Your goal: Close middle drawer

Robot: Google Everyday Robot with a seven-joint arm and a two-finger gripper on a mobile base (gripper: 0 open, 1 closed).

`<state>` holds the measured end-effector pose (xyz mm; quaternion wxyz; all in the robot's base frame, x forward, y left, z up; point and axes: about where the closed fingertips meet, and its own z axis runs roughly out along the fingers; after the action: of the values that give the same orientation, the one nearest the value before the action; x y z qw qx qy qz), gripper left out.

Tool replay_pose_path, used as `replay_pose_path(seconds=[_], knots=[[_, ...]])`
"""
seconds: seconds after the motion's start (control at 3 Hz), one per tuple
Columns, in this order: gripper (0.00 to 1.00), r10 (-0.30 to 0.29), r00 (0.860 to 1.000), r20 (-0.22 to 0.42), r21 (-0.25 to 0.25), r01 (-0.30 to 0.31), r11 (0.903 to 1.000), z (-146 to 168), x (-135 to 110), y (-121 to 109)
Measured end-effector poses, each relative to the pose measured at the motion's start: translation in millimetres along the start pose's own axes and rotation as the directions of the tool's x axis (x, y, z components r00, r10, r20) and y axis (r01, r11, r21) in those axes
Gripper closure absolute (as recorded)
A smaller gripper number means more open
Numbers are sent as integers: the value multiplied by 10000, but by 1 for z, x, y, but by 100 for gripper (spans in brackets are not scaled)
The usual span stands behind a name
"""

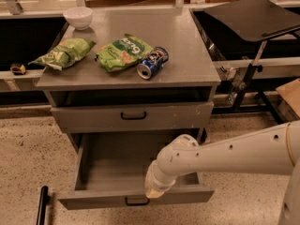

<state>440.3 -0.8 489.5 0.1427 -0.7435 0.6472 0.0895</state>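
The middle drawer [105, 165] is pulled far out at the bottom of the grey cabinet. Its long plain tray is empty. Its low front panel [89, 201] has a small black loop handle [137, 201] at the centre. My white arm reaches in from the right. My gripper [153, 190] hangs at the arm's end over the drawer's front edge, just above and slightly right of the handle. It hides part of the tray's front right.
The taller drawer [133, 116] above is shut. On the cabinet top lie two green snack bags [123, 52], a blue can [152, 62] on its side and a white bowl [78, 17]. A black stand [248, 74] is at the right and a black bar [42, 205] lies on the floor at the left.
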Motion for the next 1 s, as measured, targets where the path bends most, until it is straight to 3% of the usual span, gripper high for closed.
replay_pose_path(seconds=[0.33, 0.67, 1.0], knots=[[62, 157, 9984, -538, 156, -149, 9998, 0, 7, 8], [35, 533, 9958, -738, 212, -519, 9984, 10, 30, 10], [49, 756, 9968, -272, 81, -754, 9971, 11, 35, 17]])
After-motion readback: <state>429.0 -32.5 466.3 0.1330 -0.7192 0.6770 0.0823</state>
